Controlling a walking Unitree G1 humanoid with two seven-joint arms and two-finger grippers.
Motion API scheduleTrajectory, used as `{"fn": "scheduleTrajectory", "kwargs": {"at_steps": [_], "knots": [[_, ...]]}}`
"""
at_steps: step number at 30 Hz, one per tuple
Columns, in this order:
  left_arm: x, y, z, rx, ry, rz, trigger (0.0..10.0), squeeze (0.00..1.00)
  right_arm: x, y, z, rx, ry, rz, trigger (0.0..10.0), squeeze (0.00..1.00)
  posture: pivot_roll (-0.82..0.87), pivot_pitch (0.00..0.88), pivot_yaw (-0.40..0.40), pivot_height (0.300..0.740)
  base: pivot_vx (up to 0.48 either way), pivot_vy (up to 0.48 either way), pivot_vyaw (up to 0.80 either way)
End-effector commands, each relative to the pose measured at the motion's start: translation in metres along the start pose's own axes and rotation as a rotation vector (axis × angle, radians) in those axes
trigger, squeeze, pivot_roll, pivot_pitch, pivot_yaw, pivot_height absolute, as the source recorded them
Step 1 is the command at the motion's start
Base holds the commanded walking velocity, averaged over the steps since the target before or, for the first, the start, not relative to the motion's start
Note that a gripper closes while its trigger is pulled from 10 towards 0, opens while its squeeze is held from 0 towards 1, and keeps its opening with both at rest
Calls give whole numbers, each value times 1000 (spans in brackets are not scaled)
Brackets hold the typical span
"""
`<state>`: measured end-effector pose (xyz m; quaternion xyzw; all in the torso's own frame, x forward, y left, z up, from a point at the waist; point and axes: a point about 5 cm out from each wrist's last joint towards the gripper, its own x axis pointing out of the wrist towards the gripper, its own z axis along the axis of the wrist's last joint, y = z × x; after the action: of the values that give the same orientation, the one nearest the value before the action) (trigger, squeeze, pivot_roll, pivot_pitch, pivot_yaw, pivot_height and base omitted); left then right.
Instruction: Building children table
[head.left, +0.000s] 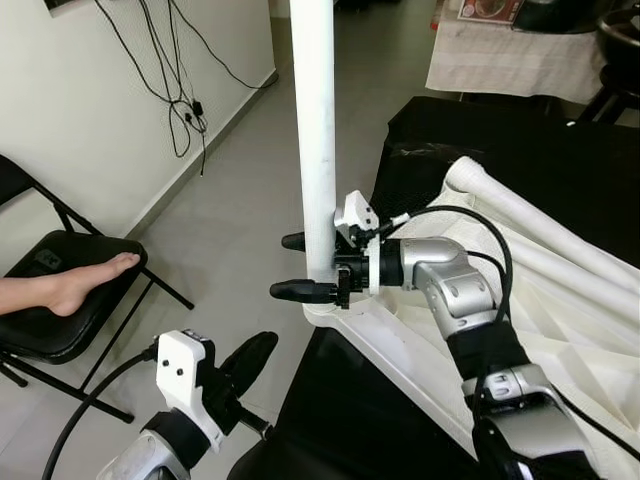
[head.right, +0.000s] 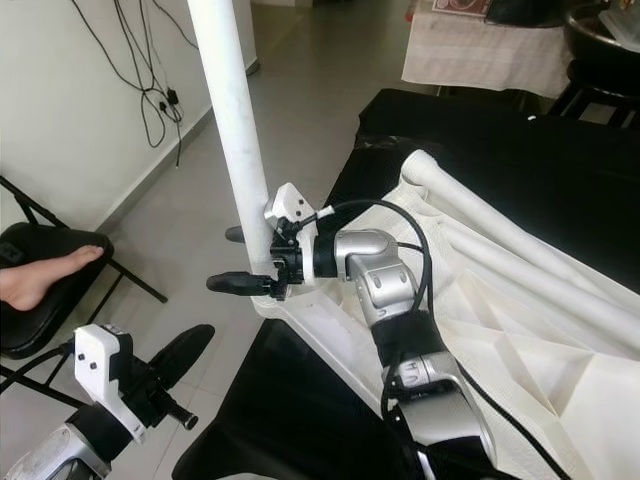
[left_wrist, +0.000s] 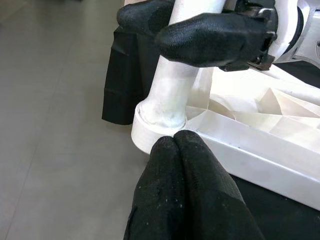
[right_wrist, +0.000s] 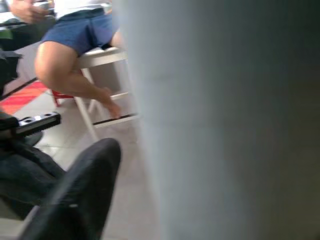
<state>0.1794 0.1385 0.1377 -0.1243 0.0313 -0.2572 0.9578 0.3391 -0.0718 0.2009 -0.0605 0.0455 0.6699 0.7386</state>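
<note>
- The white plastic children's tabletop (head.left: 560, 330) lies upside down on a black-draped surface (head.left: 560, 150), its ribbed underside facing up and one corner reaching out past the surface's near-left edge, over the grey tiled floor (head.left: 230, 210).
- A long white tubular leg (head.left: 313, 120) stands upright in the round socket (left_wrist: 150, 131) at that overhanging corner; from the left wrist view it looks seated in the collar, though how fully I cannot tell.
- Two more white tubular legs (head.left: 530, 215) lie flat across the underside, toward the far side of the tabletop, not yet fitted.
- The right gripper (head.left: 305, 268) reaches out to the standing leg just above the socket, its two black fingers spread either side of the tube and holding it.
- The left gripper (head.left: 245, 365) hovers low at the near left, just short of the socket corner, its fingers pressed together and holding nothing.
- By my judgement the build is early: one leg is in place or being seated, and the others remain to be stood up before the table can be turned over.
- Further left, a person's bare foot (head.left: 70, 285) rests on a black folding chair (head.left: 60, 310) beside the white wall with dangling cables (head.left: 170, 70).
</note>
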Motion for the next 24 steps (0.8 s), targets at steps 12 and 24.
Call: {"fn": "scheduleTrajectory", "kwargs": {"at_steps": [12, 24], "knots": [[-4, -1, 1, -6, 11, 1, 10000, 0, -2, 3, -1, -4, -81, 50, 0, 0, -30, 154, 31, 740, 0, 0, 0], [-7, 8, 3, 2, 22, 6, 10000, 0, -16, 43, -43, 81, 58, -945, 0, 0, -80, 170, 65, 740, 0, 0, 0]]}}
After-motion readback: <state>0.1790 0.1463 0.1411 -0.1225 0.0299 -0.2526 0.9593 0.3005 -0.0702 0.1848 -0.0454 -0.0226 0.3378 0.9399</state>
